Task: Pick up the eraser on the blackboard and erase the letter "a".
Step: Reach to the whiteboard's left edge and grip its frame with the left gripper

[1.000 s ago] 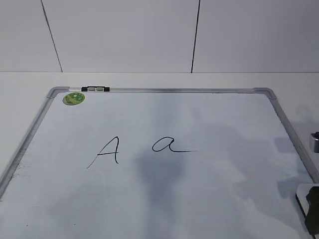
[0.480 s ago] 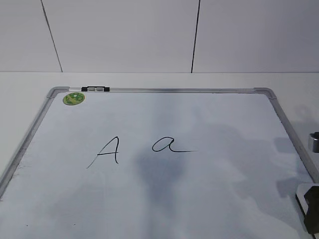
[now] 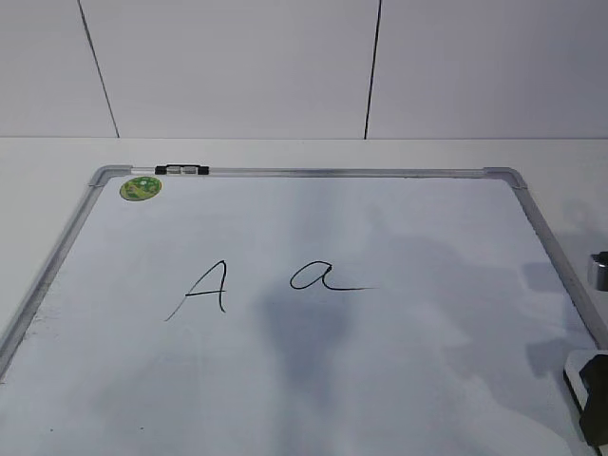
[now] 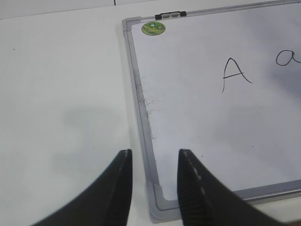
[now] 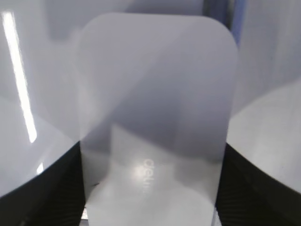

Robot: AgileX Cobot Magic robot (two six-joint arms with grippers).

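The blackboard (image 3: 313,173) lies flat on the table, white with a grey frame. The small cursive letter "a" (image 3: 323,276) is near its middle, right of a taller uppercase "A" (image 3: 204,290). The white eraser (image 5: 155,94) fills the right wrist view. My right gripper (image 5: 153,150) has its black jaws against both long sides of it. In the exterior view the eraser (image 3: 576,365) and right gripper (image 3: 598,394) sit at the board's near-right corner, cut off by the frame edge. My left gripper (image 4: 153,157) is open and empty over the board's near-left corner (image 4: 162,205).
A round green sticker (image 3: 141,188) and a small black-and-silver clip (image 3: 181,170) sit at the board's far-left corner. A silver part of my right gripper shows just off the right frame. White table surrounds the board, with a white panelled wall behind.
Almost nothing has changed. The eraser and right gripper at the near-right corner have hardly shifted.
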